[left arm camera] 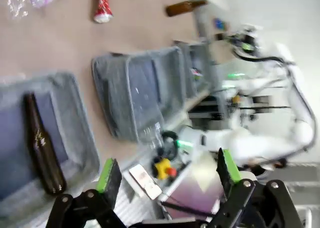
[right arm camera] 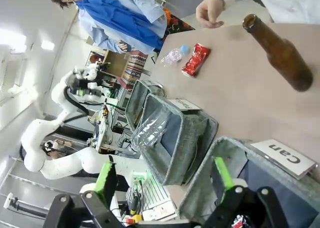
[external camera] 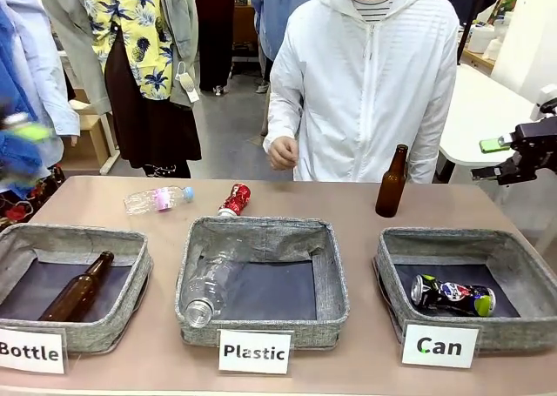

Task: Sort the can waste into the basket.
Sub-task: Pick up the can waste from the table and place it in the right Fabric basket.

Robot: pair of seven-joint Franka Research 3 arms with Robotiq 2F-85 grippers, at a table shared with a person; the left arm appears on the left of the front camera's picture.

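Tan tabletop (external camera: pixel 104 196) | grey floor (external camera: pixel 235 144) | left end effector (left arm camera: pixel 165 170) apart | right end effector (right arm camera: pixel 162 175) apart

This looks like a robotics lab or demo space. Grey baskets (external camera: pixel 261 232) with printed signs (external camera: pixel 253 352) sit on the table (external camera: pixel 335 200). A white robot arm (right arm camera: pixel 70 164) rises beside the table next to racked gear (right arm camera: pixel 107 128). People (external camera: pixel 139 48) stand behind the table.

Blurred, edge-cropped red can (left arm camera: pixel 103 5)
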